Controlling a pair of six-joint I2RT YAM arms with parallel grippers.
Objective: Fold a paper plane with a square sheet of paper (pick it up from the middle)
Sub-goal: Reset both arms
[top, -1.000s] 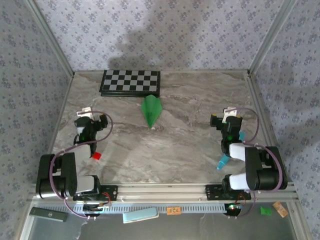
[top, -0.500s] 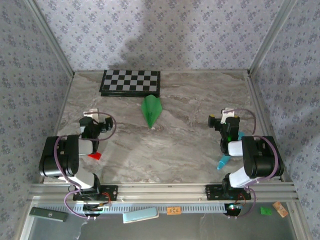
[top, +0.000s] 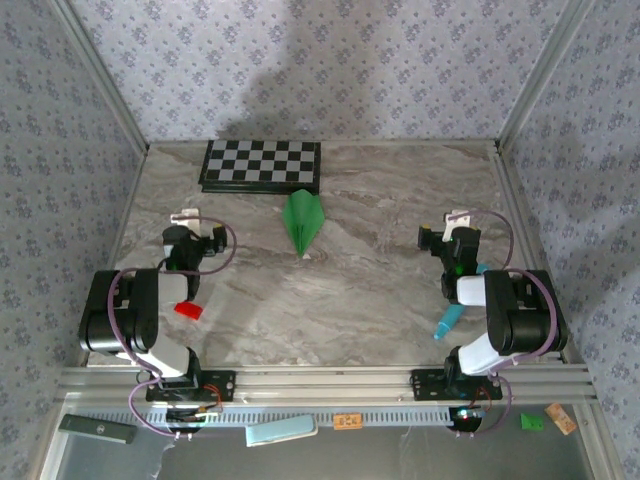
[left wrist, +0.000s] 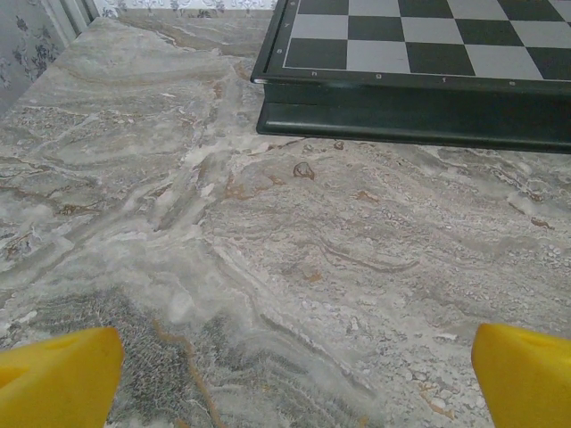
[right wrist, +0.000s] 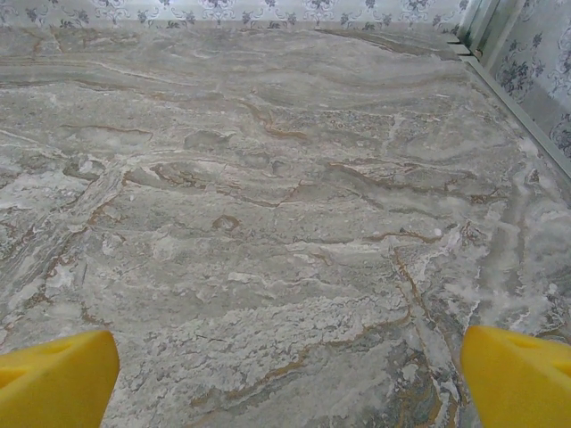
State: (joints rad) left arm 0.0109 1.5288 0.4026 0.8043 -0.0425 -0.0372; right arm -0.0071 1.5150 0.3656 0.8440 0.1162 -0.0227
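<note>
Where the far side of the marble-patterned table [top: 390, 200] is reached, a black-and-white checkerboard [top: 262, 165] is laid flat. The paper plane [top: 304, 222] is placed just in front of its near right corner. The plane is seen as a bright green dart with a centre crease, lying flat on the marble. Its wide end is set just beside the board's edge and its tip is pointed toward the arms. Whether paper and board touch cannot be told.

The plane is flanked by both arms and lies well apart from each. The left gripper [top: 190, 232] is kept released: in its wrist view the yellow fingertips [left wrist: 58, 374] are spread to the lower corners, bare marble is framed between them, and the checkerboard's near edge is seen ahead. The right gripper [top: 455, 238] is likewise released, its fingertips [right wrist: 53, 379] parted wide over bare marble.

A small red block [top: 187, 310] is found beside the left arm. A teal marker [top: 450, 320] is partly covered by the right arm.
</note>
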